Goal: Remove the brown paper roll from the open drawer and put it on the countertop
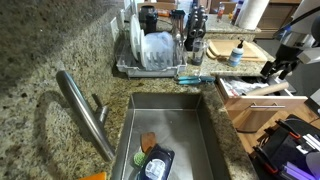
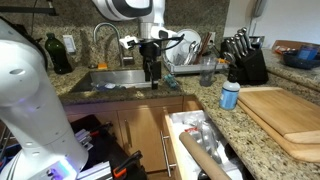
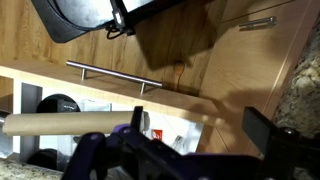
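Currently the brown paper roll lies flat inside the open drawer, parallel to the front panel and just behind it. It rests on top of clutter I can't identify. Sitting exposed on top, it looks reachable from above without shifting anything.

It is a slim tan cylinder in plain matte cardboard colour, long for its thickness. It is probably light and stiff, and may roll once set down.

The drawer is pulled well out, with its metal bar handle on the front. The end effector hangs above the drawer with its fingers spread apart, nothing between them and clear of the roll. This reads as the approach step, with the grasp not yet made. In the wrist view the opening seems to run along the roll's length rather than across it, so a wrist turn looks needed.

The granite counter beside the drawer carries a cutting board and a small bottle. The bare granite near the drawer looks like the likely drop spot.
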### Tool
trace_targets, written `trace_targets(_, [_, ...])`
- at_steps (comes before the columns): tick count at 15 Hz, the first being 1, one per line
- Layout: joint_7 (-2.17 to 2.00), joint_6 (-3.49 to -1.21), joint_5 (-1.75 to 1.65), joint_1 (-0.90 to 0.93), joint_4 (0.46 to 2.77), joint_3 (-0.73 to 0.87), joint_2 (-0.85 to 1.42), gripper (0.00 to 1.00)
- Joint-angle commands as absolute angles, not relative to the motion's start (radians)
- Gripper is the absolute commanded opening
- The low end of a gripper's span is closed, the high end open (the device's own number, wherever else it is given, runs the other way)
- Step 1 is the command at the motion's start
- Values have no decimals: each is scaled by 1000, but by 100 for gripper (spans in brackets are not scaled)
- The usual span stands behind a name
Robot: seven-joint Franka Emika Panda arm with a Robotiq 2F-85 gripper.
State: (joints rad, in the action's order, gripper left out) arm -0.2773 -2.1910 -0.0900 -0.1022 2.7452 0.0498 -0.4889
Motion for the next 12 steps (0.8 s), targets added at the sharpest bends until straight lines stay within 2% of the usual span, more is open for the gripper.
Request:
trace_targets(1, [-389, -2163, -95, -186, 2746, 44, -455, 100])
trace_targets(4, [-440, -2205, -137, -292, 2874, 99, -518, 100])
trace_targets(5, [-449, -2176, -149, -329, 2777, 118, -435, 100])
trace_targets(7, [-474, -2174, -154, -392, 2785, 159, -435, 100])
trace_targets(8, [-440, -2171, -138, -349, 2782, 134, -448, 100])
trace_targets(10, [-443, -2171, -141, -388, 2781, 161, -440, 100])
trace_targets(12, [-558, -2146, -182, -397, 2739, 103, -384, 100])
